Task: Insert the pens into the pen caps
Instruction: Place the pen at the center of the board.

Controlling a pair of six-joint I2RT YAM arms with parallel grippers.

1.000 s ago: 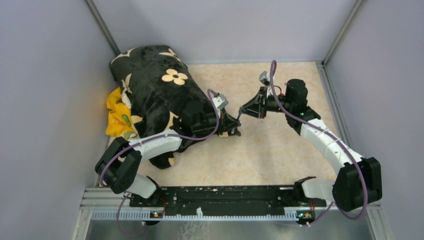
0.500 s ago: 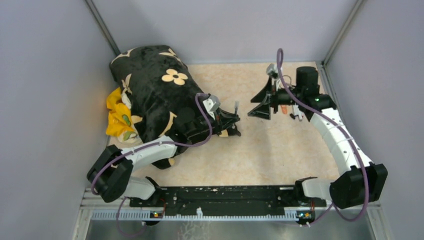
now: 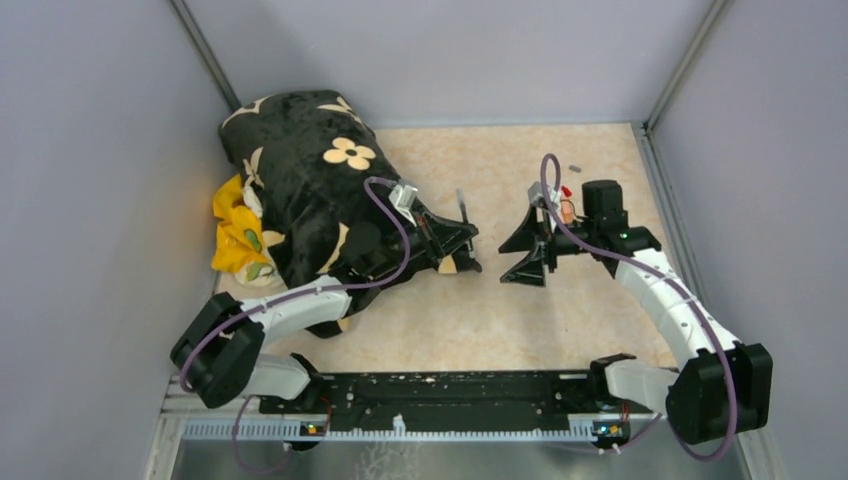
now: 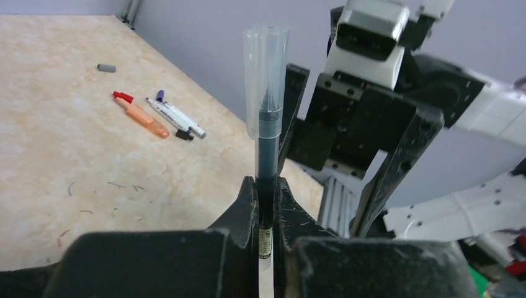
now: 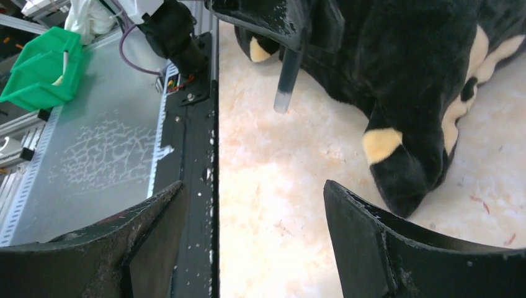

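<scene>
Clamping 1 pen (image 4: 268, 149) upright, left gripper (image 4: 267, 189); right gripper (image 5: 253, 189) spread, empty; risk: cap (image 4: 267, 74), if loose, drops on tilting.

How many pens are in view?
4: a dark pen in the left jaws; an orange marker and two white markers side by side on the table. More may be hidden.

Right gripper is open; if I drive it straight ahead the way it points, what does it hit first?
Probably the left gripper and its capped pen, straight ahead of the right gripper; depth is unclear, and the plush lies just beside that line.
</scene>
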